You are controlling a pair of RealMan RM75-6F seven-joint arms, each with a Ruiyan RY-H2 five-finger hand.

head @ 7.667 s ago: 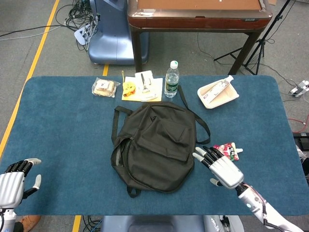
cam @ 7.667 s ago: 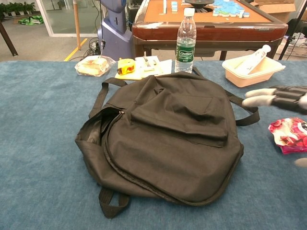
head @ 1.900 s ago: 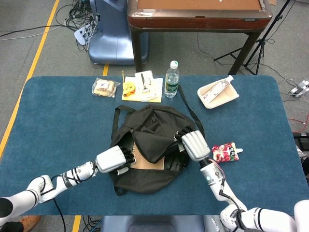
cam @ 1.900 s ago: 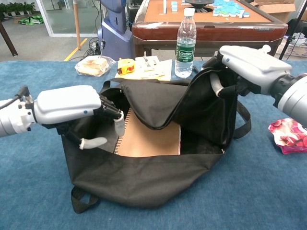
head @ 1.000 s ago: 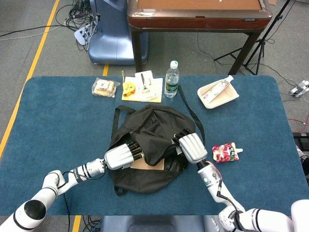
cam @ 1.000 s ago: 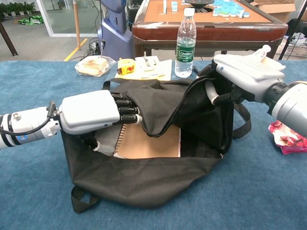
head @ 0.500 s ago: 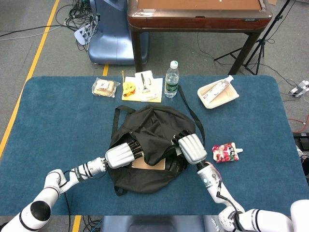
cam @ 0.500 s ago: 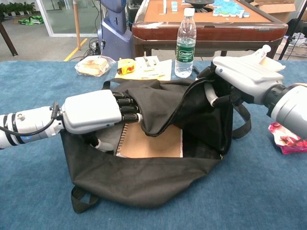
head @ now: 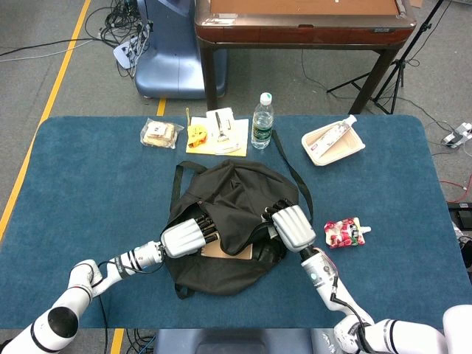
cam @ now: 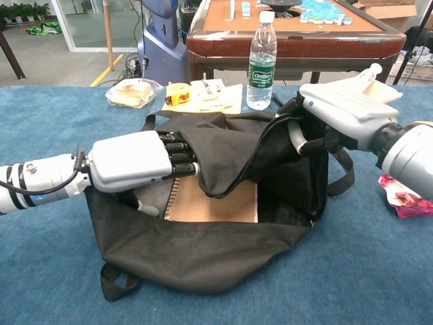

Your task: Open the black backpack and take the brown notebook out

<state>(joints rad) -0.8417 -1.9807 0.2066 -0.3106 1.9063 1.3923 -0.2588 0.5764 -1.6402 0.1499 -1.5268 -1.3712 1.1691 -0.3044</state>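
The black backpack [head: 228,192] lies mid-table with its main opening [cam: 203,257] spread wide. The brown notebook [cam: 216,202], spiral edge to the left, lies flat inside and shows as a tan strip [head: 225,251] in the head view. My left hand [cam: 132,162] reaches into the opening from the left [head: 184,237]. Its fingers curl over the notebook's upper left corner under the flap, and its thumb lies beside the spiral edge. Whether it grips the notebook is hidden. My right hand [cam: 338,112] grips the bag's right rim and holds it up [head: 293,227].
A water bottle [head: 262,120] stands just behind the bag [cam: 260,61]. A red snack pouch [head: 343,232] lies to the right. A cream tray [head: 332,144], a bagged sandwich [head: 158,133] and papers [head: 217,133] line the far side. A wooden table stands beyond.
The bag was shut and both hands were away at first. Over the last second my left hand slid further right under the flap, the notebook shifted slightly right, and my right hand kept its hold.
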